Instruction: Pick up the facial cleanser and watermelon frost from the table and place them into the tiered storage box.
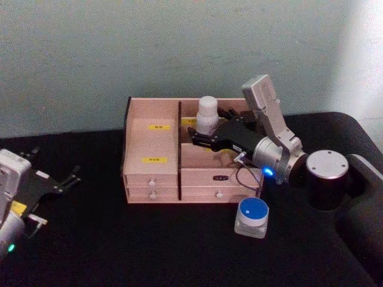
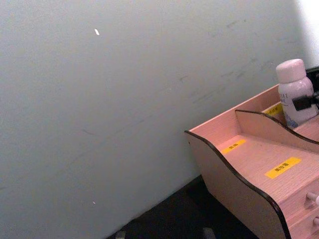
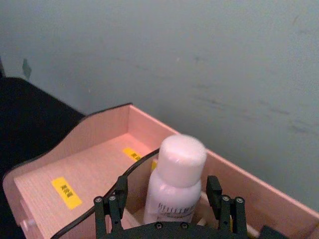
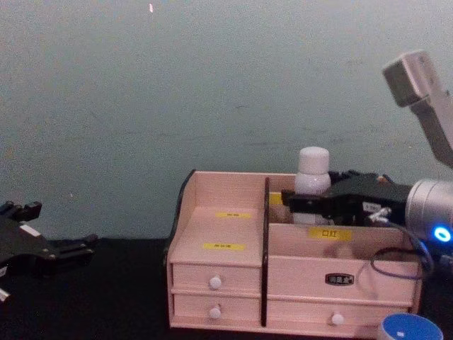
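Note:
A white bottle (image 1: 207,116) with a white cap stands upright in the back right compartment of the tiered storage box (image 1: 152,143). My right gripper (image 1: 206,137) reaches over the box's front and is open around the bottle (image 3: 179,164), its fingers (image 3: 115,201) standing a little off each side. The chest view shows the bottle (image 4: 313,170) rising above the gripper (image 4: 311,202). A squat jar with a blue lid (image 1: 252,216) sits on the table before the box's right front corner. I cannot tell which of the two is the facial cleanser and which the watermelon frost.
My left gripper (image 1: 55,164) rests open and parked at the table's left edge, far from the box (image 4: 219,227). The table is black, and a pale wall stands close behind the box (image 2: 249,159). The box's left stepped shelves (image 3: 89,164) hold nothing.

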You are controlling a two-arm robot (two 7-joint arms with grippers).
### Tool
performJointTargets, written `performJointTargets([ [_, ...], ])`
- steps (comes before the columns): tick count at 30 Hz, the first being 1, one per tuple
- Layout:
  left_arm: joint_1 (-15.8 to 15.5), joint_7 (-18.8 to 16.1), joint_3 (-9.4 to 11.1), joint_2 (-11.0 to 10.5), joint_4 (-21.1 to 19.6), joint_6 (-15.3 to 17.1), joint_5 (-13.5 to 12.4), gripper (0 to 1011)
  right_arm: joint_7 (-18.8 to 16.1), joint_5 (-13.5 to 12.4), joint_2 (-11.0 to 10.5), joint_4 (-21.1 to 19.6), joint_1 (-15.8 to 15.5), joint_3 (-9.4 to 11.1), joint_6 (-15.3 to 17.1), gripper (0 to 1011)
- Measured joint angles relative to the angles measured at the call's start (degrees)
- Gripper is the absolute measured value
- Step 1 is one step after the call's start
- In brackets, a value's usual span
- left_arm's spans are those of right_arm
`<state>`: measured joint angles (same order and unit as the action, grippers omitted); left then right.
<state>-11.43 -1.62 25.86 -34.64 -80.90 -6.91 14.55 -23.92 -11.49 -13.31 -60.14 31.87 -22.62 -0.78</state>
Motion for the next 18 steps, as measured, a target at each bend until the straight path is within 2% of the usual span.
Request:
performJointTargets([
  [10, 0.0, 0.0, 0.0, 0.0, 0.0, 0.0, 0.0, 1001, 1.1, -1.0, -1.3, -6.4, -2.9, 2.1, 0.4, 1000],
  [15, 0.0, 0.0, 0.0, 0.0, 0.0, 0.0, 0.0, 1001, 0.5, -1.9, -2.9, -10.6, -5.3, 3.0, 0.7, 1000],
  [18, 0.0, 0.0, 0.0, 0.0, 0.0, 0.0, 0.0, 1001, -0.6, -3.2, -5.1, -14.5, -7.7, 3.8, 1.2, 1000],
])
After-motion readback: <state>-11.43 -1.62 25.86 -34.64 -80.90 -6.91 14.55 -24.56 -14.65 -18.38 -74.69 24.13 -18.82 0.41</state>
